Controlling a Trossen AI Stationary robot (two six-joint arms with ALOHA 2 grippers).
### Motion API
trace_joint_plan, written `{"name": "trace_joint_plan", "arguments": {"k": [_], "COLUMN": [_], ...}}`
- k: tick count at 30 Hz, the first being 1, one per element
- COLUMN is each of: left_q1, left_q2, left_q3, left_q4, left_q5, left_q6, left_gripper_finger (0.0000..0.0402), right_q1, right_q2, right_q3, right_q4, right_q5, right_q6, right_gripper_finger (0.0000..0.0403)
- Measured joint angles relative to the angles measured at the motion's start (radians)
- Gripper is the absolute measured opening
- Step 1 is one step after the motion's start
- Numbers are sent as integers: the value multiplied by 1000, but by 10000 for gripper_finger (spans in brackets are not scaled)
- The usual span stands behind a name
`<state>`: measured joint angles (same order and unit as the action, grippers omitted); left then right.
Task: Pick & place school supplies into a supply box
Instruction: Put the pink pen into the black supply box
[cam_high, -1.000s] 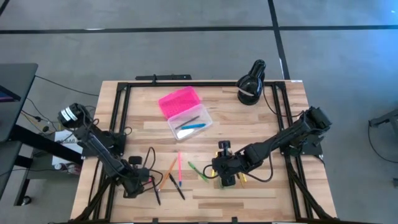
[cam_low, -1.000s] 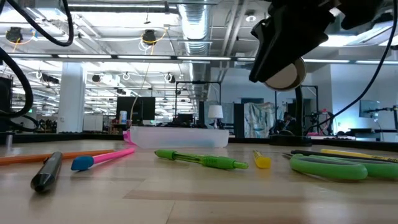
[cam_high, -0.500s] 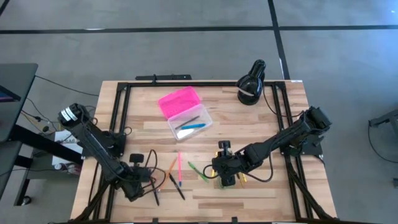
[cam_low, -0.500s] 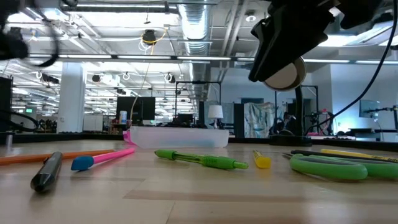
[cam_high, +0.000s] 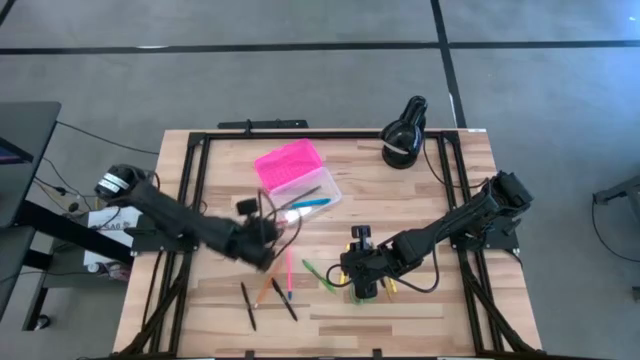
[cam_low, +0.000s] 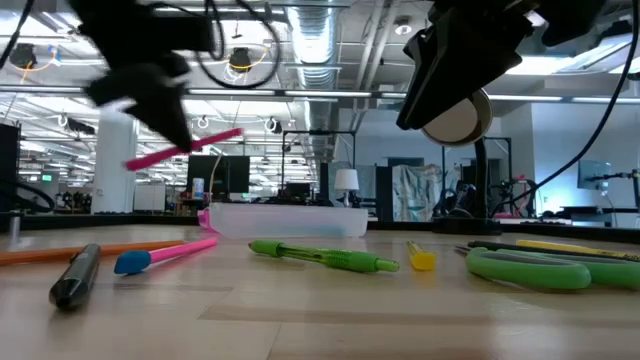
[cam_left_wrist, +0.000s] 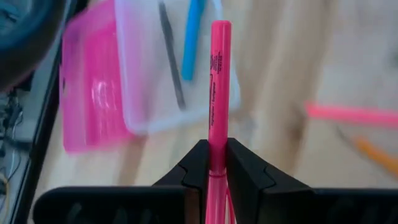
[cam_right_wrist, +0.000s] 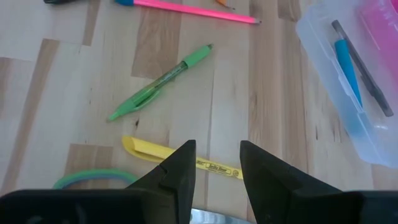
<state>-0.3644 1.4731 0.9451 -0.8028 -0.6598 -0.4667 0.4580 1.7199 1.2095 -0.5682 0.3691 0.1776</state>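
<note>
left end effector (cam_left_wrist: 211, 167) now carries pink pen (cam_left_wrist: 216, 93) toward supply box (cam_high: 305, 196).

Open right gripper (cam_right_wrist: 214, 165) above yellow pen (cam_right_wrist: 180, 157), green pen (cam_right_wrist: 160, 82) nearby on table (cam_right_wrist: 56, 112).

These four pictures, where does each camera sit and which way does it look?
High view: overhead, straight down on the table and both arms.
Low view: at tabletop height, level across the green pen; arms hang in from above.
Left wrist view: past the left gripper, shut on a pink pen, toward the supply box.
Right wrist view: past the open right gripper at the green pen, shared with the low view.
</note>
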Motion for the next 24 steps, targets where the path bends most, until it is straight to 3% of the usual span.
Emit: {"name": "trace_joint_plan", "arguments": {"k": [4, 11, 17, 24], "left_q1": [155, 402, 567, 641], "left_q2": [0, 0, 1, 4], "left_q3": [0, 0, 0, 0], "left_q4": [203, 476, 523, 521], "left_q5": [64, 327, 504, 558], "left_q6": [196, 407, 416, 394], "left_gripper_finger": [33, 34, 34, 34], "right_q1": [0, 0, 0, 0], "right_q2": [0, 0, 0, 0], "right_q3": [0, 0, 0, 0], "right_q4": [0, 0, 0, -4], "right_q5": [0, 25, 26, 26], "right_q6": [0, -1, -1, -2], "right_gripper_finger": [118, 118, 118, 118]}}
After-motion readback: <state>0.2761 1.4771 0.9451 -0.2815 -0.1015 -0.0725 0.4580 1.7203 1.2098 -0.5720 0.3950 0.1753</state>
